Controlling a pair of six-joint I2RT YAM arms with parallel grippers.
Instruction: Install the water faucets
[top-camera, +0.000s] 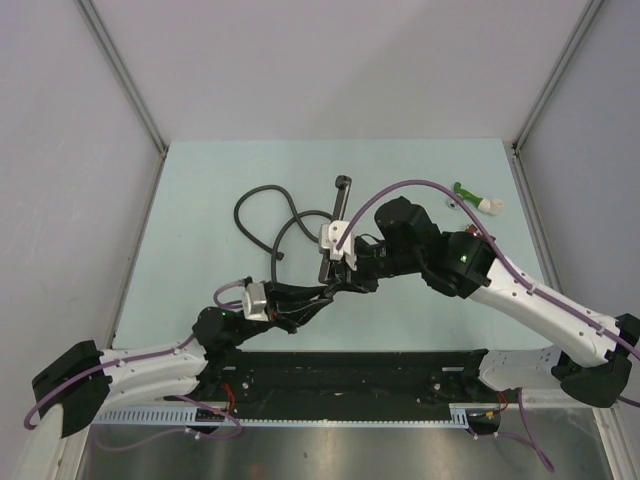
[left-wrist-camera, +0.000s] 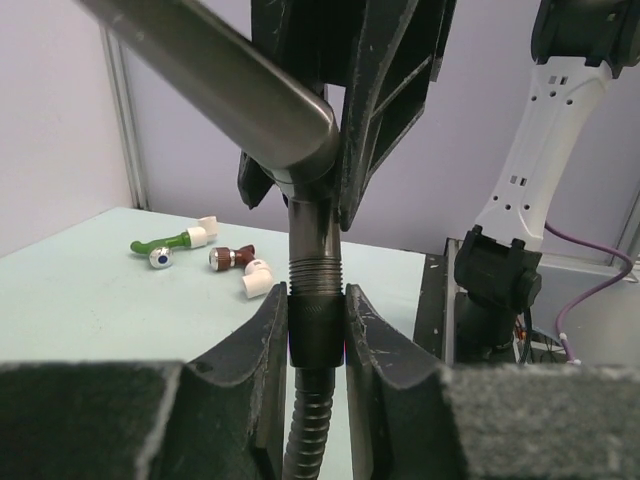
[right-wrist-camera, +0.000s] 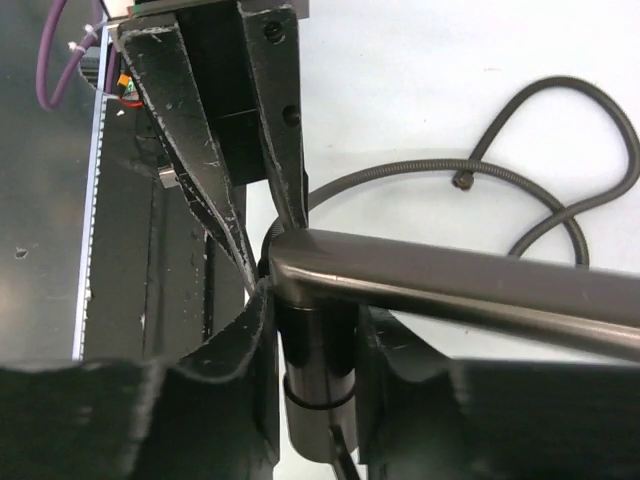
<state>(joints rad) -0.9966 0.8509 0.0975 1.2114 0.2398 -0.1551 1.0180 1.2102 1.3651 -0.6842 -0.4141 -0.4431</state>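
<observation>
So, the faucet (right-wrist-camera: 450, 290) is up off the bench (top-camera: 200, 200), held over the middle of it between both arms, with its long arm pointing toward the far side. The right tool (right-wrist-camera: 315, 330) straddles the short body just under the bend. Its pads look pressed against it on both sides, so I'd call that a pinch on the faucet. The left tool (left-wrist-camera: 315, 310) is squeezed onto the collar nut (left-wrist-camera: 317, 338) at the end of the black hose (left-wrist-camera: 308, 430), right below the faucet's threaded stub (left-wrist-camera: 315, 272).

Progress-wise, I'd say we're partway through the hose joint. The nut is lined up and touching the bottom of the threads, but a band of bare thread shows above it, so it doesn't look wound home. Can't tell if it has bitten at all. The green fitting (left-wrist-camera: 165, 243) and dark-red fitting (left-wrist-camera: 232, 258) lie loose on the bench, well apart from the action, so whatever they're for looks undone too.

Only the left wrist cam shows thread and nut; from the top that joint is buried under the two wrists. The top view gives the whole hose loop instead. The right wrist cam shows the grip on the body plus the hose's free end (right-wrist-camera: 461, 181), but hides the nut.
</observation>
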